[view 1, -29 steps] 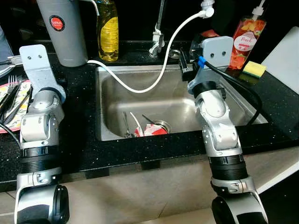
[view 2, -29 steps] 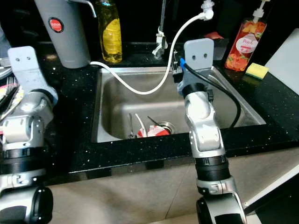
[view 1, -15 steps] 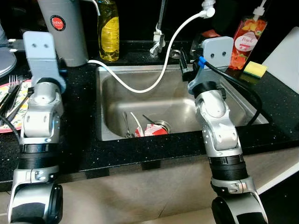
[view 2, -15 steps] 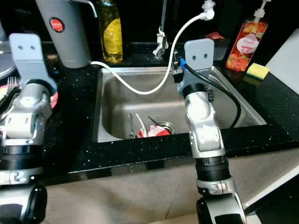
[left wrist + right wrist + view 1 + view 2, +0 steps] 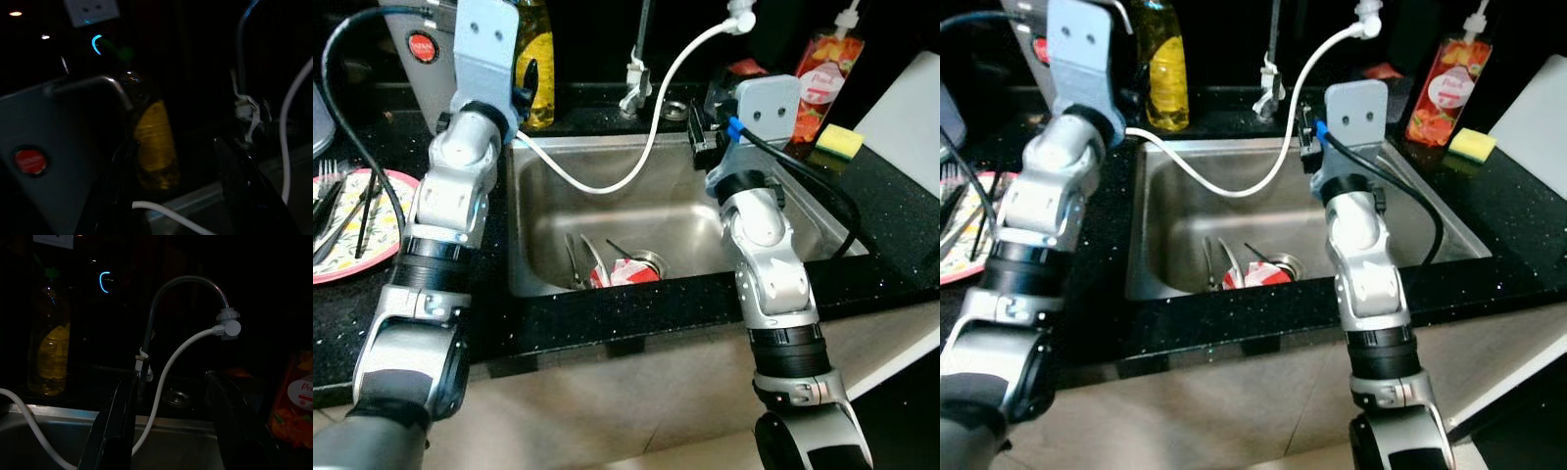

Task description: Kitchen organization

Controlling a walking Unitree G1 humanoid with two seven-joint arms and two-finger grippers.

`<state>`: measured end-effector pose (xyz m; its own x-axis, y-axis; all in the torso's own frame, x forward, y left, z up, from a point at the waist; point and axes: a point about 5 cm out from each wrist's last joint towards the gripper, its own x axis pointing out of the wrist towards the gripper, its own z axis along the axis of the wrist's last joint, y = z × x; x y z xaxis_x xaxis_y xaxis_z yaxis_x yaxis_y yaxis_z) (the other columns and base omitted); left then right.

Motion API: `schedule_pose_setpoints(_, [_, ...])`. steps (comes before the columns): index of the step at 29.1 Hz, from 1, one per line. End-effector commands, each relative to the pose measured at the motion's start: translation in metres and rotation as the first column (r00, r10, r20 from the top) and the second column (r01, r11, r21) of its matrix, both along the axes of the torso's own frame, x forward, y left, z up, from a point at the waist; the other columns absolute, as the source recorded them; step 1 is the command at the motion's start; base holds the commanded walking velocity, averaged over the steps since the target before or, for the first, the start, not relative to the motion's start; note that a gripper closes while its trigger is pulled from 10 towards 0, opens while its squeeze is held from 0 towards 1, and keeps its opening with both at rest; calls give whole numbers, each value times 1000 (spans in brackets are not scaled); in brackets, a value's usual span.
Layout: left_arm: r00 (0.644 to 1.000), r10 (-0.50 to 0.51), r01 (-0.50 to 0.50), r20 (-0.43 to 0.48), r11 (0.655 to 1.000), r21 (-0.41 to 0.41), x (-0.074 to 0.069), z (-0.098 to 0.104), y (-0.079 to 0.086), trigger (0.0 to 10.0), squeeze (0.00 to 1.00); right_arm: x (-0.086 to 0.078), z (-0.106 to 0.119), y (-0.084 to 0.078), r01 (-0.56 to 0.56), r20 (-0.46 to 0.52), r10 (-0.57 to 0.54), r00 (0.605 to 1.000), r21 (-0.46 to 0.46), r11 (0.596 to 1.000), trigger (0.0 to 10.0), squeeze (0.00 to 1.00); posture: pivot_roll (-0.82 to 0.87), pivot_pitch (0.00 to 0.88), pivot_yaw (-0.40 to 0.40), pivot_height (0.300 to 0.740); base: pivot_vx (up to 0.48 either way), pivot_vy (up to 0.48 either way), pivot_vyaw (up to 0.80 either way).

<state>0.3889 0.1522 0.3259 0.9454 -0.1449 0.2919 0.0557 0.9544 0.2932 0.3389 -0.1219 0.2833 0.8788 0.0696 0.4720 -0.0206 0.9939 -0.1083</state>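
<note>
A stainless steel sink is set into a black speckled counter. Low in the basin, beside the drain, lie several pieces of metal cutlery and a crumpled red and white wrapper. The cutlery handles lie with their long axes running from the near wall of the basin toward the back, slightly fanned apart.

A tall bottle of yellow dish soap stands upright on the counter behind the sink's back left corner, just beside a grey appliance with a round red badge. A white hose runs from the faucet tip and sags in a curve across the basin to the left rim.

The left gripper is raised over the sink's back left corner, its two black fingers spread apart, with the soap bottle seen between them and not touched. The right gripper hovers at the back right of the sink, its fingers also apart and holding nothing, facing the faucet.

To the left, a patterned plate carries forks. To the right stand a red soap dispenser and a yellow sponge.
</note>
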Motion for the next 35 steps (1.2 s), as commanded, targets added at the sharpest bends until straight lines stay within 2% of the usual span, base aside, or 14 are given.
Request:
schedule_pose_setpoints(1, [997,-75,76,-13,996,54,4,1,-16,10000,0,-2,-3,-5,25,-5,-25,1000,2,1000,10000,0,55,0,-31,740,0,0,0])
schedule_pose_setpoints(6, [984,-176,177,-17,979,102,6,-2,-37,10000,0,-2,-3,-6,31,-4,-31,1000,6,999,10000,0,52,0,-31,740,0,0,0])
schedule_pose_setpoints(10, [976,-220,219,-4,970,106,6,-1,-47,10000,0,-2,-2,-5,29,-1,-29,1000,3,1000,10000,0,47,0,-31,740,0,0,0])
schedule_pose_setpoints(15, [972,-234,233,-1,969,87,3,-3,-41,10000,0,-3,-1,-7,37,-1,-37,999,1,999,10000,0,45,0,-32,740,0,0,0])
schedule_pose_setpoints(18, [973,-230,230,-9,972,47,-8,-13,-29,10000,0,-3,-2,-7,38,-3,-38,999,2,999,10000,0,50,0,-32,740,0,0,0])
schedule_pose_setpoints(21, [977,-214,214,-22,977,1,-13,-20,-24,10000,0,-3,-2,-6,35,-3,-35,999,3,999,10000,0,50,0,-32,740,0,0,0])
schedule_pose_setpoints(22, [978,-203,202,-39,978,-44,-17,-26,-21,10000,0,-3,-2,-6,33,-3,-33,999,2,999,10000,0,53,0,-35,740,0,0,0])
schedule_pose_setpoints(26, [980,-188,178,-65,974,-138,-22,-35,-18,10000,0,-3,-2,-6,34,-4,-34,999,2,999,10000,0,53,0,-29,740,0,0,0])
schedule_pose_setpoints(27, [980,-188,178,-65,974,-138,-22,-35,-18,10000,0,-3,-2,-6,34,-4,-34,999,2,999,10000,0,53,0,-29,740,0,0,0])
schedule_pose_setpoints(28, [983,-168,148,-71,964,-219,-28,-39,-16,10000,0,-4,-3,-7,36,-5,-36,999,2,999,10000,0,52,0,-26,740,0,0,0])
schedule_pose_setpoints(30, [985,-156,133,-73,957,-257,-33,-41,-16,10000,0,-4,-3,-7,38,-6,-38,999,2,999,10000,0,52,0,-25,740,0,0,0])
schedule_pose_setpoints(33, [985,-152,127,-82,959,-255,-39,-44,-17,10000,0,-4,-4,-7,38,-7,-38,999,2,999,10000,0,54,0,-23,740,0,0,0])
schedule_pose_setpoints(35, [977,-180,155,-115,968,-198,-46,-50,-24,10000,0,-4,-4,-7,36,-7,-36,999,0,999,10000,0,58,0,-30,740,0,0,0])
